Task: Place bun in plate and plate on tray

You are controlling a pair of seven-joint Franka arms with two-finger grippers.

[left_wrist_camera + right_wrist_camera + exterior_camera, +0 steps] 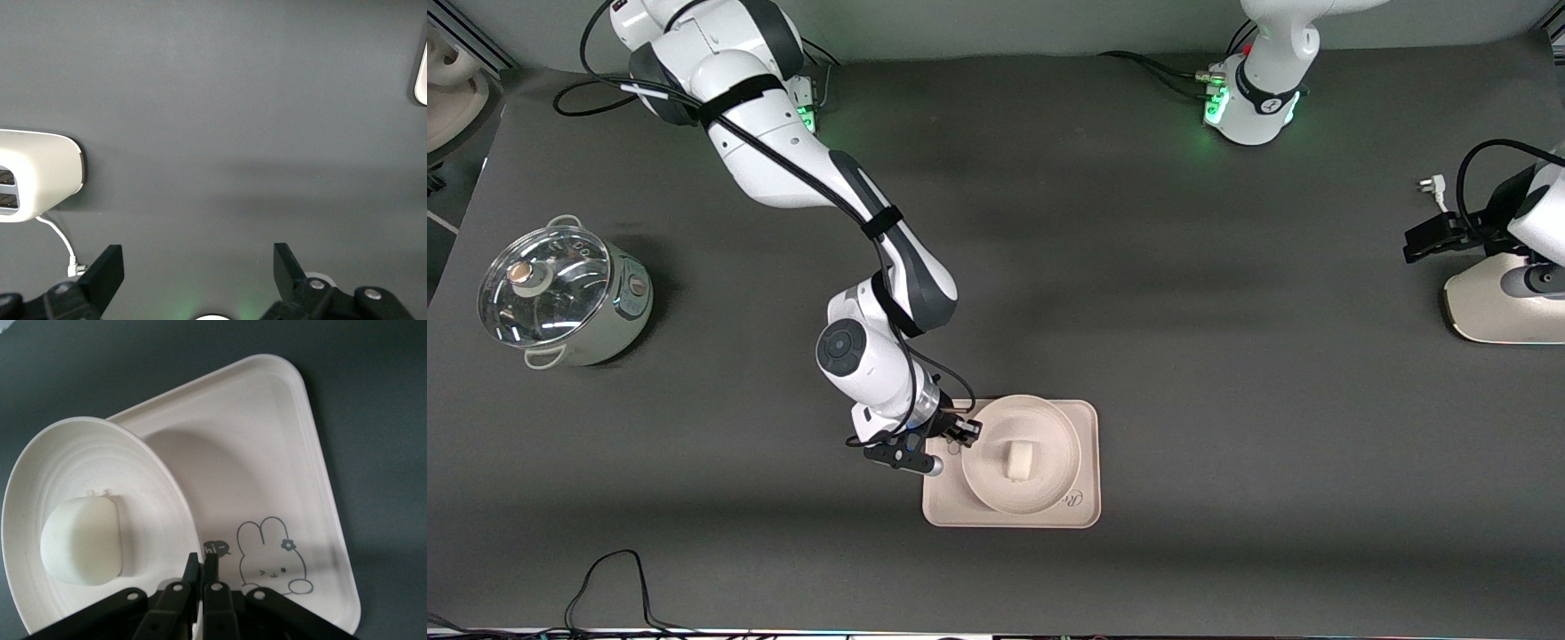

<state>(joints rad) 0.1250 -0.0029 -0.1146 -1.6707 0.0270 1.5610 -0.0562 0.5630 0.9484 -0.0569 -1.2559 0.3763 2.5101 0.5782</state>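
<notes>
We saw the right gripper (200, 577) pinching the round plate (1021, 454)'s rim, hiding part of the tray (1087, 462); smooth bun (81, 540) inside. The left gripper (199, 267) waited, fingers spread.

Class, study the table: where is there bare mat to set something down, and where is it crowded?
Bare mat lies between the pot and the tray, and between tray and toaster. It is crowded at the tray: the right gripper pinches the plate holding the bun. The left gripper waits, open.

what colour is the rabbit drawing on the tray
Dark grey outline on the cream-pink tray, clearest in the right wrist view: rabbit drawing.
</notes>
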